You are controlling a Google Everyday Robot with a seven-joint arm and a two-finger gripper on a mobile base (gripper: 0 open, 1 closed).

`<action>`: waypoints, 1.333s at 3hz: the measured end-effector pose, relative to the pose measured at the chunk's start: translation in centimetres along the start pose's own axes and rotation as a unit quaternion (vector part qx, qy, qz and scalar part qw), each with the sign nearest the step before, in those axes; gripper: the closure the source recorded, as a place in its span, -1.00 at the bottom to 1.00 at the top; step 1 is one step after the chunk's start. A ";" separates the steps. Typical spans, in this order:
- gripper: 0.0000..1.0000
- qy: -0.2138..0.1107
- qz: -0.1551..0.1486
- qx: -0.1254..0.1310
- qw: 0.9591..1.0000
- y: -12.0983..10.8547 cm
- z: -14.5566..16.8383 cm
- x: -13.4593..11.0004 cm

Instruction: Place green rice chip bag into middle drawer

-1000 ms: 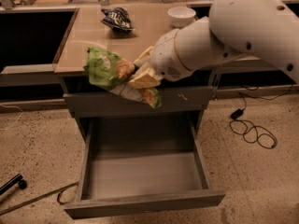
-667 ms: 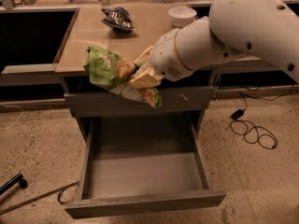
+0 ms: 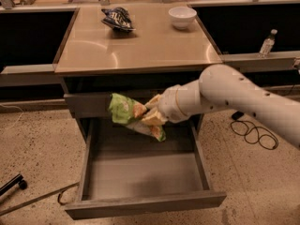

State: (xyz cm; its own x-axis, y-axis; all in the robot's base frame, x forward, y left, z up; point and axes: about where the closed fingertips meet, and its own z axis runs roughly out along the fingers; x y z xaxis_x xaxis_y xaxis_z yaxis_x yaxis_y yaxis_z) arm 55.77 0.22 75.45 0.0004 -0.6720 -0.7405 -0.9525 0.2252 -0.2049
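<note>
- Fingers [image 3: 153,101] of the gripper [image 3: 149,110] are closed narrow on the right part of the green rice chip bag [image 3: 123,109], pinching it from above and below.
- The bag hangs in the air. It sticks out to the left of the fingers and droops below them, with its lower corner over the back of the middle drawer [image 3: 140,176].
- One drawer is pulled out, with side walls left and right and its front panel nearest the camera. There is open room between the bag and the drawer's grey floor.
- The bag's upper part overlaps the closed drawer front [image 3: 86,103], just under the table [image 3: 140,50] edge.
- The white arm [image 3: 234,97] reaches in from the right, above the drawer's right wall.
- On the table are one dark blue-and-white snack bag [image 3: 118,18] and one white bowl [image 3: 182,17], well apart.
- One bottle [image 3: 267,43] stands on the ledge at right, and one black cable [image 3: 253,134] lies on the floor.
</note>
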 end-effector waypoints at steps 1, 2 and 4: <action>1.00 -0.009 0.054 -0.016 0.998 1.9 6.2 7.7; 1.00 -0.009 0.054 -0.016 0.998 1.9 6.2 7.7; 1.00 0.082 0.107 -0.005 0.991 3.7 10.3 15.9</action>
State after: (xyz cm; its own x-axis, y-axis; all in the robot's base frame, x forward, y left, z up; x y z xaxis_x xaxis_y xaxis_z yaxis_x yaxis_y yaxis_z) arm 55.39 -2.35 56.35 -0.2514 -0.7154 -0.6519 -0.9283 0.3689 -0.0468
